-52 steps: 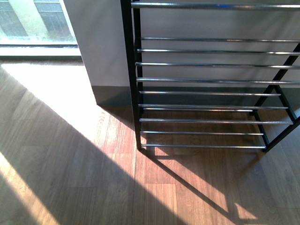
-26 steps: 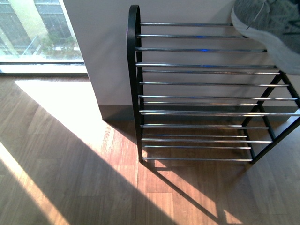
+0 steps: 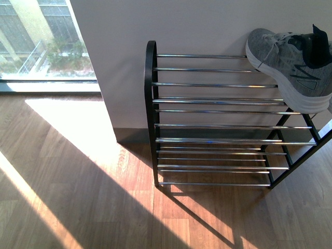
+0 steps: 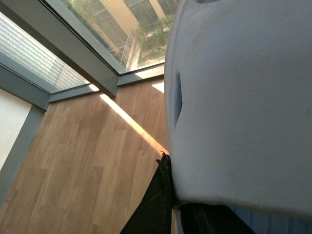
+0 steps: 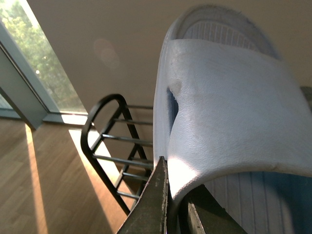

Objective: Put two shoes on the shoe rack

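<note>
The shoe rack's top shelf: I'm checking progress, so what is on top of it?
One grey sneaker sits over the top rods of the shoe rack, toward its right end. Whether it rests there is unclear; nothing else shows.

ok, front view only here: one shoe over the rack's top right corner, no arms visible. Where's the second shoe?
Observer: Left wrist view has it. The second shoe, pale blue strap to the camera, sits in the left gripper. Only wood floor and window show behind it, no rack.
Operator: Is the right arm really gripping the one I see?
Observer: No. In the right wrist view the right gripper is closed on the first shoe at its sole edge, with the rack beyond it.
</note>
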